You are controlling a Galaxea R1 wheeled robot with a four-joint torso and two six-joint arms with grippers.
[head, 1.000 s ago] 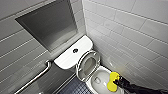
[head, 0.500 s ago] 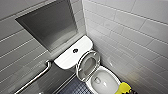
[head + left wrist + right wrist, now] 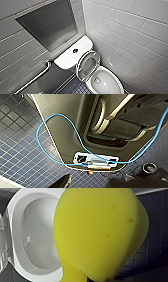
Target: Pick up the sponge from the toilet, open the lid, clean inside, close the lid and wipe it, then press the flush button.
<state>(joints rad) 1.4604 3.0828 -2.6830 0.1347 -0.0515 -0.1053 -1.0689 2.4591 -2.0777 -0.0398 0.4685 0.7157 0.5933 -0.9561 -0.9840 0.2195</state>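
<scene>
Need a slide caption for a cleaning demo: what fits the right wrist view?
A yellow sponge held close above the open toilet bowl, dark tiled floor alongside.

Honestly couldn't read a single word, number or logo anywhere, not even on the toilet.

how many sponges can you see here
1: the yellow sponge, close up in the right wrist view, in front of the open toilet bowl. Others could be hidden behind it.
</scene>
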